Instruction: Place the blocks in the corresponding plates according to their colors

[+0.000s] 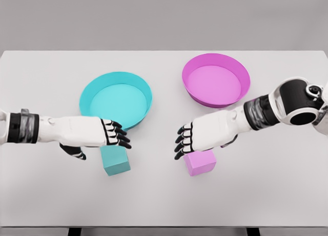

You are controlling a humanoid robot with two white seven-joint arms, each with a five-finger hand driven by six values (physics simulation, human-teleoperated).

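A cyan block (116,161) rests on the white table in front of the cyan plate (137,84). My left hand (105,138) hovers over the block's top left, fingers spread, thumb hanging below the palm, holding nothing. A magenta block (200,162) lies in front of the magenta plate (241,77). My right hand (192,141) is just above the magenta block's upper edge, covering part of it, fingers relaxed and pointing left, nothing grasped. Both plates are empty.
The white table (46,195) spans the whole view, its front edge near the bottom of the picture and its back edge behind the plates. The two plates stand in the back half of the table, the magenta one farther back.
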